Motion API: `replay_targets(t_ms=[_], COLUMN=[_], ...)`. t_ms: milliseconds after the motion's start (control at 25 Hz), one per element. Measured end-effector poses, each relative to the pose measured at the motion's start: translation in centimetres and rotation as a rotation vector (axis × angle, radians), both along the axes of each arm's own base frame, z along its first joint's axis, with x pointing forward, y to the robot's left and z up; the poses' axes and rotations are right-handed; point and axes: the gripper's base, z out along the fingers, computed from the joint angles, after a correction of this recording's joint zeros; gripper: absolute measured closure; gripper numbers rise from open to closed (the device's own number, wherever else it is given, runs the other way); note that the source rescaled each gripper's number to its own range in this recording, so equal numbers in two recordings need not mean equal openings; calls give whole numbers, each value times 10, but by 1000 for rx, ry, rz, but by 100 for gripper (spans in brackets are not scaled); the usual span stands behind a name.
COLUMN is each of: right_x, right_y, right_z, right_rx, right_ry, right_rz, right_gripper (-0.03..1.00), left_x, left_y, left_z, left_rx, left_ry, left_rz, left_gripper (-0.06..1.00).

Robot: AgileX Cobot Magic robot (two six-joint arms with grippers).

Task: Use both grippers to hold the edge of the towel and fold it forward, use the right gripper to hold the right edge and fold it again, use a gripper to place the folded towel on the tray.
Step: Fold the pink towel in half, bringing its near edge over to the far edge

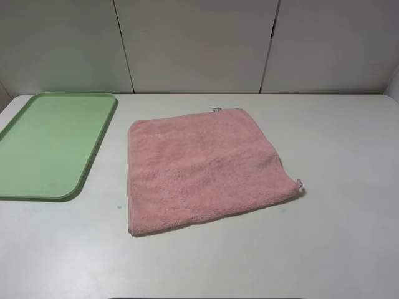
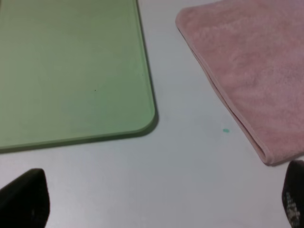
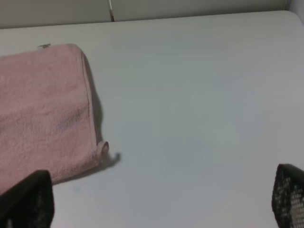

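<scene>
On the high cam, the towel (image 1: 202, 168) lies flat mid-table, two layers as far as I can judge, slightly skewed. The tray (image 1: 50, 143) sits to its left, apart from it. There's a small label (image 1: 216, 110) on the far edge and a loop (image 1: 299, 185) at the near right corner. Neither arm shows in this view.

Left wrist: the left gripper (image 2: 159, 206) has its fingers spread wide with nothing between them; only the dark tips show. It hangs above bare table (image 2: 190, 156), between the tray's near corner and the towel's near left corner, touching neither.

Right wrist: the right gripper (image 3: 156, 202) is likewise spread wide and empty. It's over bare table just off the towel's right edge, near the loop.

Progress, my read: nothing done yet. No forward fold, no second fold, no placement, so all three steps are left. Both grippers look staged by the near corners. I'd take the first step as bringing each one down onto the near edge and pinching it.
</scene>
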Motion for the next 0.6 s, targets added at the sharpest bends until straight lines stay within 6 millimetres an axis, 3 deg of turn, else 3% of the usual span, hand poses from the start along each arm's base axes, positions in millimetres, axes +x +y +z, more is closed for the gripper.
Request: replay_targets(t_ms=[600], right_x=[0], right_y=[0], right_z=[0], right_rx=[0], right_ry=[0], right_rz=[0], right_gripper=[-3], left_x=[0], left_y=[0], left_z=[0], left_rx=[0], left_ry=[0], left_rz=[0], left_gripper=[-4])
